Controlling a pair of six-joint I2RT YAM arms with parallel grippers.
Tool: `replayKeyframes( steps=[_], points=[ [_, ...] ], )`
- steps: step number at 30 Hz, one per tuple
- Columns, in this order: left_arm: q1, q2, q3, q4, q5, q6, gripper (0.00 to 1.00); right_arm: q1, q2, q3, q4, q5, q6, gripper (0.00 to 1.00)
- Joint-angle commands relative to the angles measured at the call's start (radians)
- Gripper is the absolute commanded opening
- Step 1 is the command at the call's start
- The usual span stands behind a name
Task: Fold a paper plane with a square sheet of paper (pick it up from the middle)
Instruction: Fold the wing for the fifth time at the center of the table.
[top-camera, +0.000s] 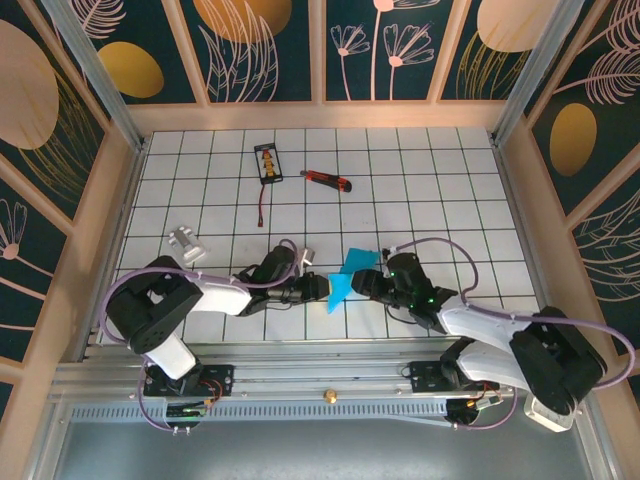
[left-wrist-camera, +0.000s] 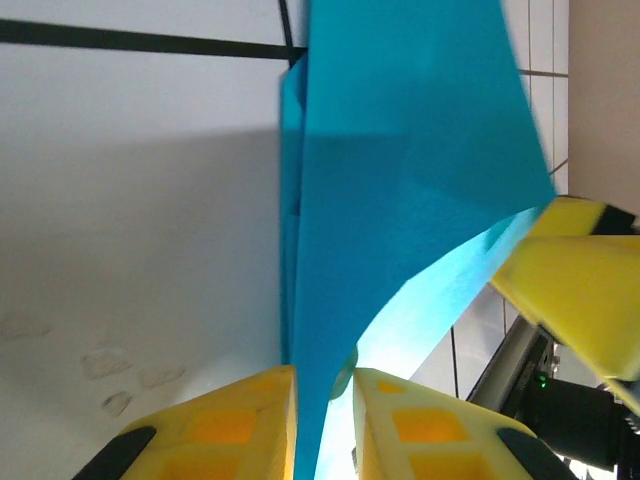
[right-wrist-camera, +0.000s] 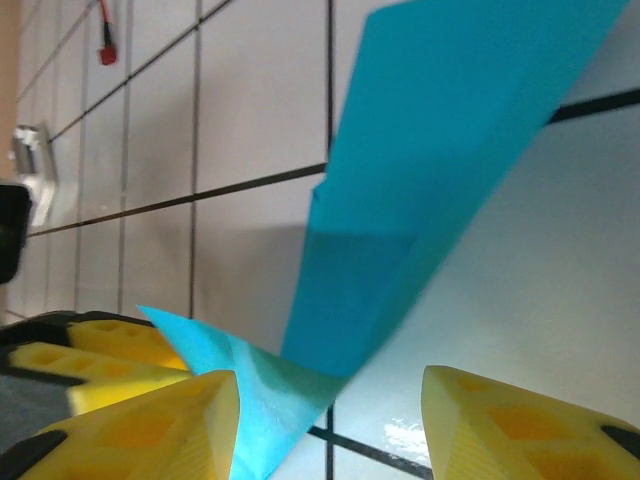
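**A:** Where is the square sheet of paper (top-camera: 345, 277)?

**B:** It's creased and standing up between the arms, near the front of the counter (top-camera: 430, 190). The left gripper (left-wrist-camera: 325, 378) has its fingers partly open around the paper's edge. The right gripper (right-wrist-camera: 330, 390) has its fingers spread, with a paper corner beside one.

**A:** What makes this fold go well?

**B:** I'd say a firm left pinch. The right should close only once the flap sits squarely between its fingers.

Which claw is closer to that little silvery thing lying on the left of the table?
Left. The silvery thing lies left of both. The left claw is partly open around the blue paper at its left side; the right claw sits open at its right side, farther away.
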Motion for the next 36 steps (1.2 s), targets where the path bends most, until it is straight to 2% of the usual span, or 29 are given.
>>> replayKeyframes(
  steps=[1, 6, 10, 14, 17, 22, 36],
  points=[
    [0.004, 0.038, 0.041, 0.005, 0.043, 0.043, 0.23, 0.01, 0.067, 0.022, 0.079, 0.039, 0.024, 0.51],
    [0.002, 0.055, 0.085, -0.108, 0.011, 0.112, 0.31, 0.013, 0.125, 0.047, 0.063, 0.052, 0.049, 0.42],
    [0.002, -0.003, 0.103, -0.236, -0.101, 0.199, 0.39, 0.013, 0.137, 0.06, 0.029, 0.057, 0.085, 0.33],
    [-0.019, -0.122, 0.062, -0.238, -0.178, 0.263, 0.43, 0.012, 0.134, 0.074, -0.01, 0.059, 0.128, 0.25],
    [-0.073, -0.172, 0.058, -0.201, -0.194, 0.335, 0.43, 0.012, 0.129, 0.09, -0.039, 0.057, 0.161, 0.2],
    [-0.146, -0.092, 0.126, -0.182, -0.192, 0.465, 0.43, 0.012, 0.134, 0.127, -0.09, 0.038, 0.206, 0.15],
    [-0.187, 0.044, 0.155, -0.095, -0.293, 0.625, 0.46, -0.028, 0.12, 0.133, -0.062, -0.077, 0.345, 0.09]
  ],
)
